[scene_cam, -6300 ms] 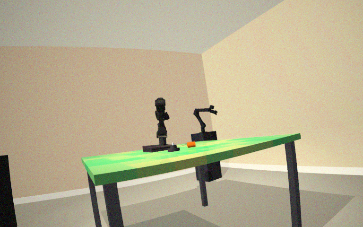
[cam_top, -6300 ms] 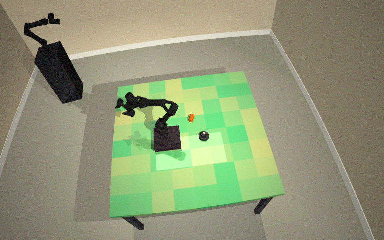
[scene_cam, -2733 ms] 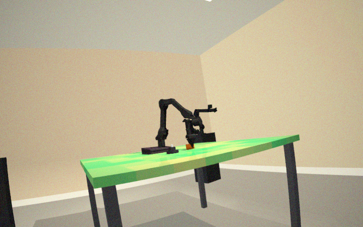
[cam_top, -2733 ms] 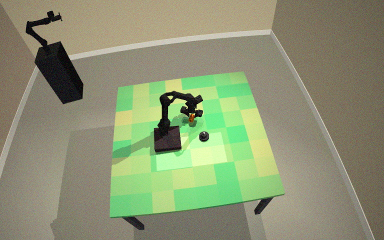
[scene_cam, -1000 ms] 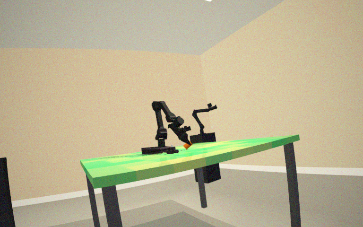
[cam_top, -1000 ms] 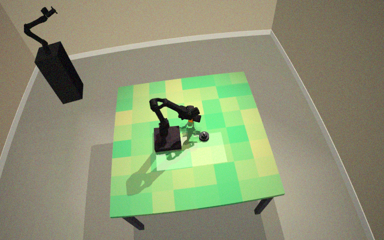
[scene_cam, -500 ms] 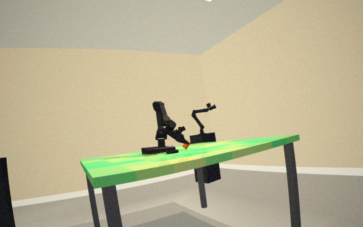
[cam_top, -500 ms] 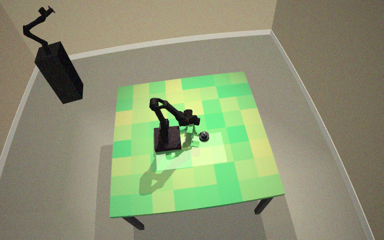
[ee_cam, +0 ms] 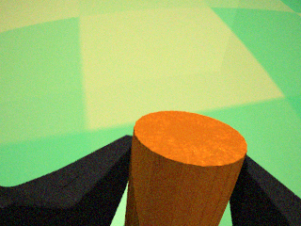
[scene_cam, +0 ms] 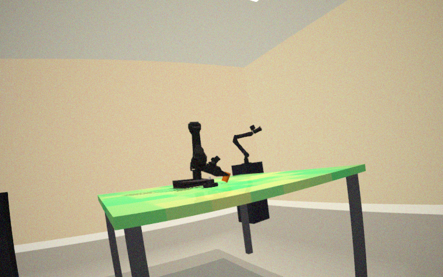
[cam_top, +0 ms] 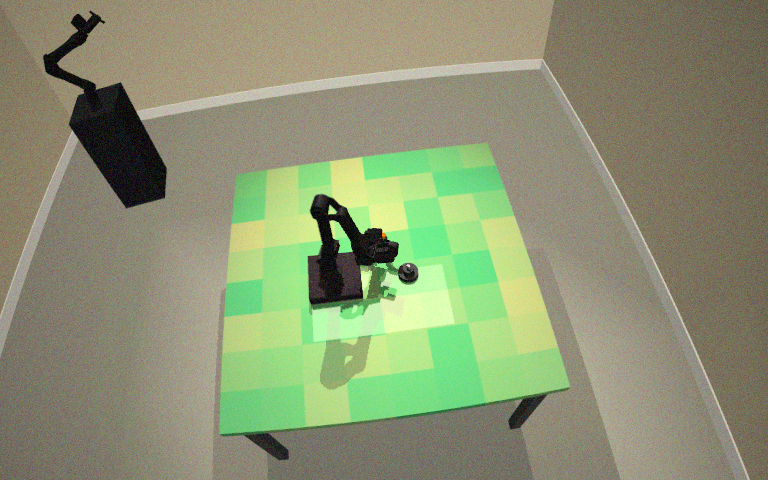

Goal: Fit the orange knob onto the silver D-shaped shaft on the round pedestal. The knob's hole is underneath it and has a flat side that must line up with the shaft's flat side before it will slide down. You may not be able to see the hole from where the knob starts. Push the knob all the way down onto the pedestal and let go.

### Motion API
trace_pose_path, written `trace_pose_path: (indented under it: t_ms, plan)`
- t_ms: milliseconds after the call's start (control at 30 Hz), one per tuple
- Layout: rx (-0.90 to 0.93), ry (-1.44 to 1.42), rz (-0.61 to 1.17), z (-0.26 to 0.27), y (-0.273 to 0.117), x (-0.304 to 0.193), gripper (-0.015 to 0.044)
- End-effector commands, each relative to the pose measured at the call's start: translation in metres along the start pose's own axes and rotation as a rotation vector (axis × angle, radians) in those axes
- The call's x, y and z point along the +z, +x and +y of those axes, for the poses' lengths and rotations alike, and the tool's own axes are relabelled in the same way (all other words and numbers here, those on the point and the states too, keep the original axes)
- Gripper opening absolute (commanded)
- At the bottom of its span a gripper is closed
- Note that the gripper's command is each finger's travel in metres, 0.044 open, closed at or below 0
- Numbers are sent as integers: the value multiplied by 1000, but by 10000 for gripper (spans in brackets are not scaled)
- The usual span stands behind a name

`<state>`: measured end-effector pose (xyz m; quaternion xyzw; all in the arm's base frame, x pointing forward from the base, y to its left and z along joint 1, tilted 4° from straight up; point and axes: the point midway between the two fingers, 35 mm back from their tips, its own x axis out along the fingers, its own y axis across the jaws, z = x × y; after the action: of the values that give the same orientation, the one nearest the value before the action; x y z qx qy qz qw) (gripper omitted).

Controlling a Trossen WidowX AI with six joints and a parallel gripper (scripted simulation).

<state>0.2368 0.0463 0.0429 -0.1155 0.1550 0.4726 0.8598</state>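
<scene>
Top view: the pedestal is our landmark; the gripper and orange knob stand beyond it, together. We should bring the knob over it upright, then turn it until the flats agree.

Exterior view: the knob hangs tilted beside the pedestal, at the gripper's tip.

Wrist view: the gripper grasps the knob between both fingers; hole unseen.
</scene>
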Motion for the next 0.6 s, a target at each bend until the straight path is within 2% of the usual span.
trace_pose_path:
  t_ms: [0,100,200,300,567]
  plan:
    - [4,3,-70,2,-3,-4,179]
    - [4,3,-120,2,-5,-6,179]
    - [4,3,-92,2,-5,-5,179]
    - [2,1,-91,1,-4,-4,258]
    - [2,1,-91,1,-4,-4,260]
